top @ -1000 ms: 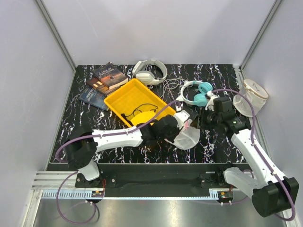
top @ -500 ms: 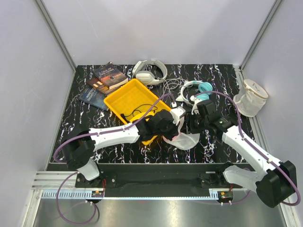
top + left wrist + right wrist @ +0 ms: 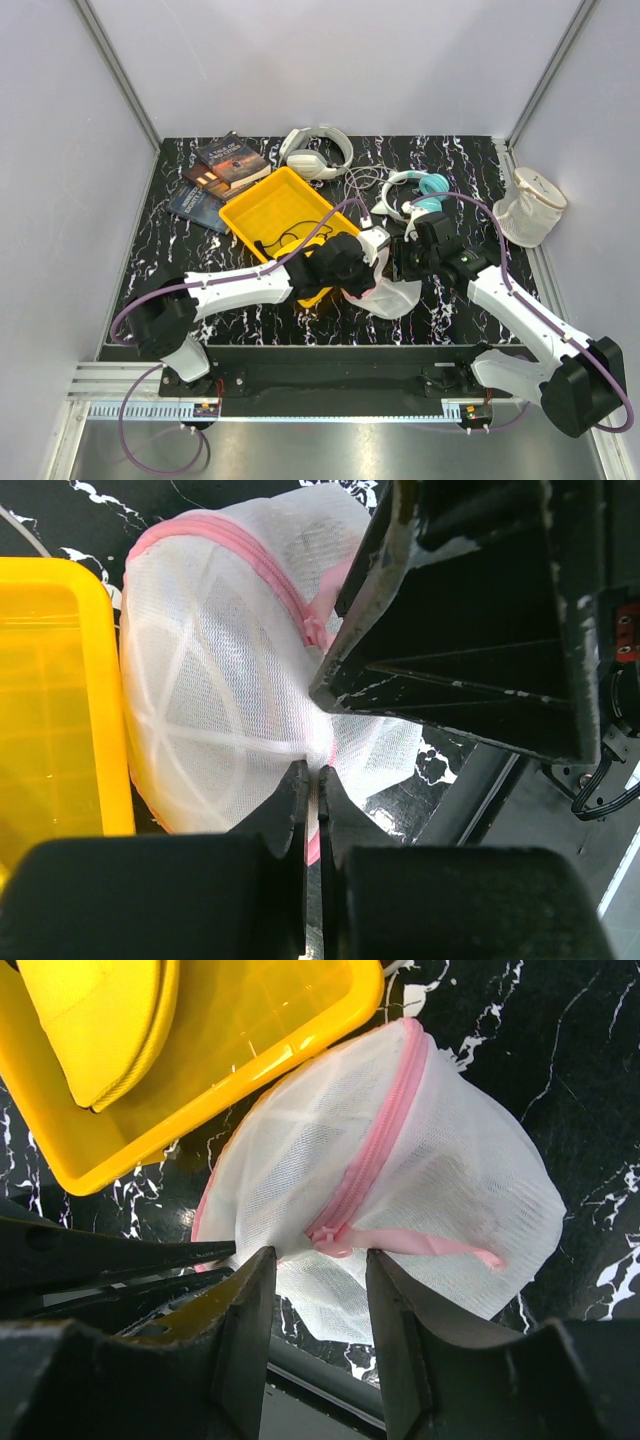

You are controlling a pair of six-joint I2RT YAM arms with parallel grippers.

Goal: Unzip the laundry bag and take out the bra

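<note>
The laundry bag point(image 3: 398, 294) is a white mesh dome with a pink zipper, lying on the black marbled table beside the yellow tray; it also shows in the left wrist view point(image 3: 215, 690) and the right wrist view point(image 3: 420, 1175). My left gripper point(image 3: 311, 772) is shut on the bag's mesh at its pink rim. My right gripper point(image 3: 320, 1260) is open, its jaws on either side of the pink zipper pull point(image 3: 335, 1232), with a pink tab point(image 3: 440, 1245) trailing right. The zipper looks closed. The navy bra is hidden.
A yellow tray point(image 3: 262, 205) holds a yellow bra point(image 3: 95, 1020) with black straps. Books point(image 3: 222, 170) lie at the back left, white headphones point(image 3: 316, 150) at the back, teal headphones point(image 3: 420, 196) behind my right arm. A cream mesh bag point(image 3: 530, 208) stands at the right edge.
My right gripper moved slightly left and down at the laundry bag. My left gripper stayed nearly in place with the bag in its grip.
</note>
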